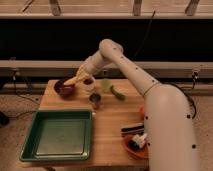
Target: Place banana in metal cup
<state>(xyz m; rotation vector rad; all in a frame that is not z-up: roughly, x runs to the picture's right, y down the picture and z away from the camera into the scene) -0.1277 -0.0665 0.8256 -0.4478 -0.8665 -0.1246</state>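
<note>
The pale yellow banana (73, 80) is held in my gripper (79, 76), which is shut on it. It hangs tilted just above the right rim of the dark brown bowl (64, 89) at the table's back left. The small dark metal cup (95, 100) stands upright on the wooden table (112, 125), to the right of and nearer than the gripper. A cream-white cup (89, 83) stands between the gripper and the metal cup. My arm reaches in from the right and partly hides the table's back edge.
A green elongated item (117, 93) lies right of the cups. A large green tray (59, 135) fills the front left of the table. An orange dish (136, 145) with small items sits at the front right, beside my arm's base.
</note>
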